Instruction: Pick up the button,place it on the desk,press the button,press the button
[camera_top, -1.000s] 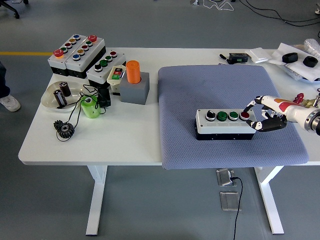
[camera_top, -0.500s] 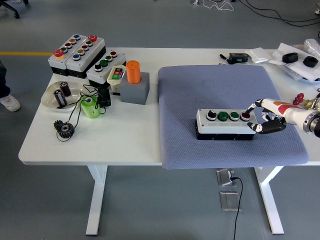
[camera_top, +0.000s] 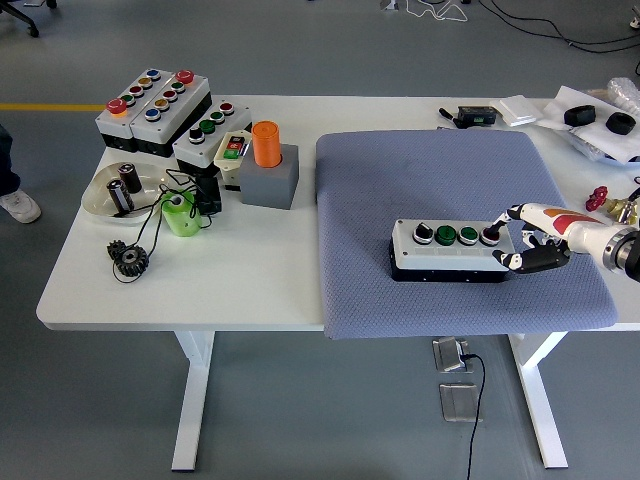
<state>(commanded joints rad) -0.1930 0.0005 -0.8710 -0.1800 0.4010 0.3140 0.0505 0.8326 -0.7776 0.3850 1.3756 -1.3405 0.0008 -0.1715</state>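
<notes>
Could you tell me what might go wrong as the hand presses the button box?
The box rests loose on the soft mat, so a sideways push from the right hand could slide it left. The fingertip sits by the rightmost button; the buttons are close together, so it may press the wrong one.

Five button boxes are on the table: one on the grey mat (camera_top: 455, 245) and four grouped at the far left, namely two long ones (camera_top: 136, 102) (camera_top: 172, 104), a third with green buttons (camera_top: 208, 130), and a small pale one (camera_top: 233, 146). The box on the mat carries four buttons in a row. There is one orange cylinder (camera_top: 265, 143), one white dish (camera_top: 105, 195), one green cup (camera_top: 179, 213), two black gears (camera_top: 131, 260), and one robot hand (camera_top: 530, 240) in view.
</notes>
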